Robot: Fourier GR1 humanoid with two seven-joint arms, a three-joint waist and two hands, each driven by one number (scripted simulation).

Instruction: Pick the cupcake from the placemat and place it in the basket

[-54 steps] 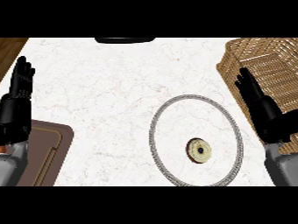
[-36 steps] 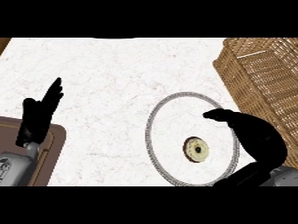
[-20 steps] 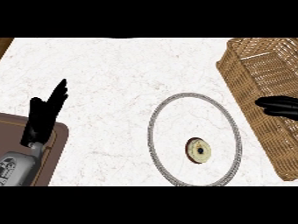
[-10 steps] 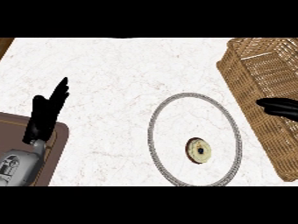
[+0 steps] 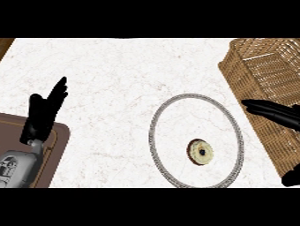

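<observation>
small round cream cupcake (image 5: 201,151) on round white grey-rimmed placemat (image 5: 196,140) | right robot hand (image 5: 284,116) fingers straight, over brown wicker basket (image 5: 271,84) | left robot hand (image 5: 44,114) open, resting upright at left | white marbled desk (image 5: 114,79)

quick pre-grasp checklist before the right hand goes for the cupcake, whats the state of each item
1. Cupcake in view, on the placemat: ok.
2. Nothing covering the cupcake: ok.
3. Right hand open, fingers straight, holding nothing: ok.
4. Right hand over the cupcake: not ok; it is off to the right, in front of the basket.
5. Basket open-topped for the drop: ok.
6. Left hand resting open at the left, clear of the placemat: ok.
</observation>
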